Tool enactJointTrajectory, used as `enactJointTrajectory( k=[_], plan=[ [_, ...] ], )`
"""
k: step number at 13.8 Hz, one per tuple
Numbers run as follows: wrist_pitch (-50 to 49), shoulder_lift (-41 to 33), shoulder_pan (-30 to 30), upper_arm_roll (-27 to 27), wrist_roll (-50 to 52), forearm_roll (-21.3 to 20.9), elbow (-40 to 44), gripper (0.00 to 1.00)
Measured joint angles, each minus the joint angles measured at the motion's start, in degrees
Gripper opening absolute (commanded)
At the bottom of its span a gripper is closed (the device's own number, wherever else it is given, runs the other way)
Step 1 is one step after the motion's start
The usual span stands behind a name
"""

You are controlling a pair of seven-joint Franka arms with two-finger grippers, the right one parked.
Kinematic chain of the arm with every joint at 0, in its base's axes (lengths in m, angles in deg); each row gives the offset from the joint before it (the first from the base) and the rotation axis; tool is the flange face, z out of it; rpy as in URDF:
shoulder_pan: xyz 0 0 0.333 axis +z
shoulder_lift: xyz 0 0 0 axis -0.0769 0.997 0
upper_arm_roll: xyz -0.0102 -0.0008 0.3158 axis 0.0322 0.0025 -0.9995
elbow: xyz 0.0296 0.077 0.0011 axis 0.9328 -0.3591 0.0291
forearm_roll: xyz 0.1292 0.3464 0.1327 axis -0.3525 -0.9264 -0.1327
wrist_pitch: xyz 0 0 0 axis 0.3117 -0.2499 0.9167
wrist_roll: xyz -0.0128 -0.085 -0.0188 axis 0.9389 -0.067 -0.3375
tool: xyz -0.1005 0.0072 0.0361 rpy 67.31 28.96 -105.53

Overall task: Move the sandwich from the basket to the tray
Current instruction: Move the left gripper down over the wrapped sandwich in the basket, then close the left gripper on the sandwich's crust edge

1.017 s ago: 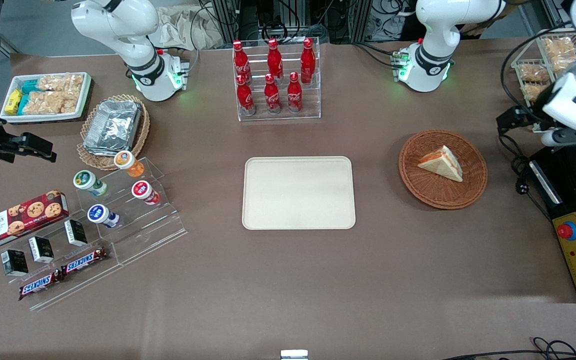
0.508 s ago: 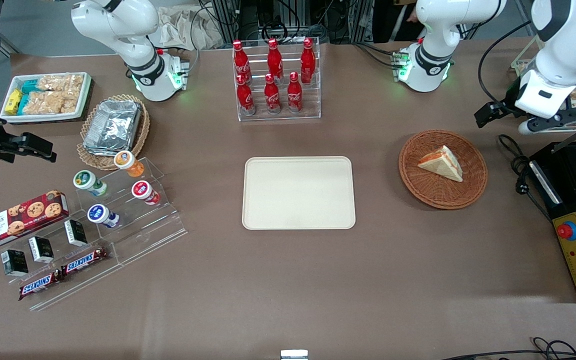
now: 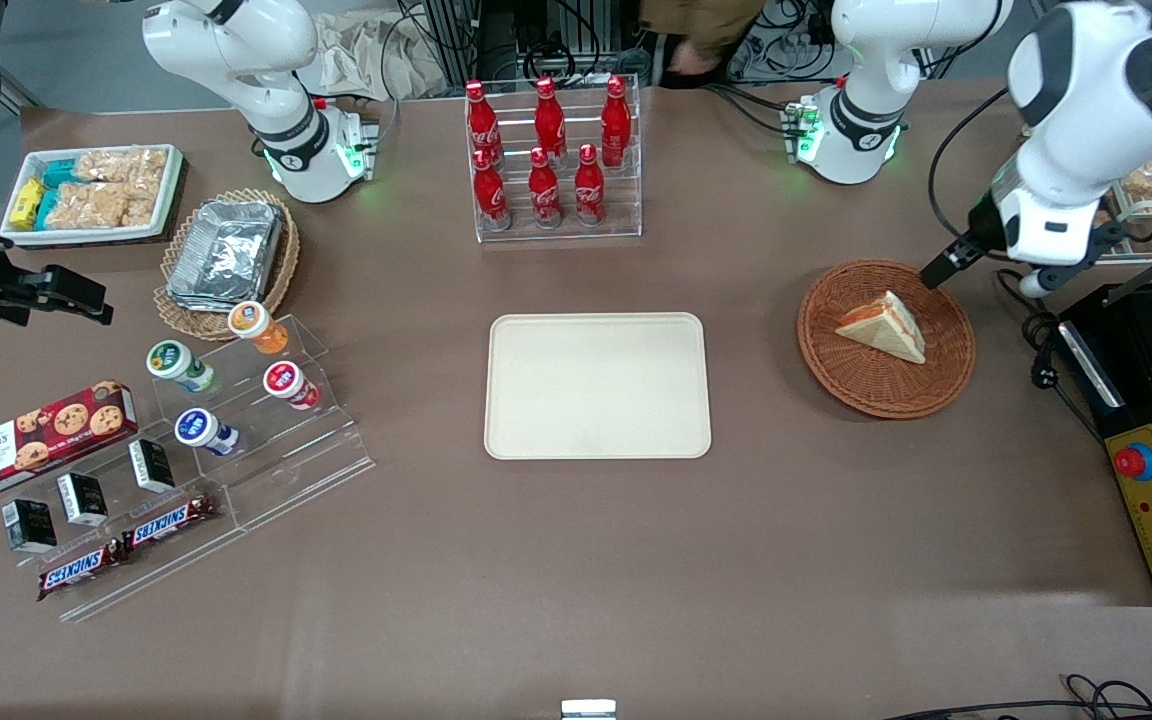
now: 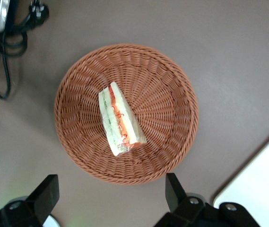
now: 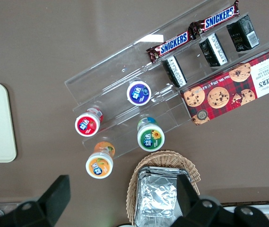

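Since the earlier front frames, my left arm has swung in from the table's end; its gripper (image 3: 939, 272) now hangs above the rim of the round woven basket (image 3: 841, 368). Sandwich (image 3: 882, 327) and smooth cream tray (image 3: 597, 385) are unmoved. From the left wrist, I see both fingers (image 4: 46, 193) spread wide, empty, with the triangular sandwich (image 4: 119, 120) lying in the wicker basket (image 4: 168, 96).

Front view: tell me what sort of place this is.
Probably a robotics lab table dressed as a snack counter: a clear rack of red cola bottles, chocolate bars on a clear acrylic step stand, and a triangular white-bread sandwich in a round reddish-brown wicker basket. The left arm's gripper hovers open above it.
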Motion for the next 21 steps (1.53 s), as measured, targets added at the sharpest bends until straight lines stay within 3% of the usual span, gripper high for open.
enactJointTrajectory(
  k=[3, 7, 12, 17, 21],
  plan=[
    [5.8, 3.3, 0.0, 0.3, 5.8, 0.4, -3.3, 1.00],
    [11.7, 7.5, 0.0, 0.3, 8.4, 4.3, -5.8, 1.00],
    [14.1, 10.8, 0.2, 0.2, 13.4, 6.1, -8.3, 1.00],
    [20.2, 14.6, 0.2, 0.2, 22.7, 6.5, -8.6, 1.00],
    [22.1, 18.0, 0.1, 0.2, 24.5, 6.5, -8.7, 1.00]
  ],
)
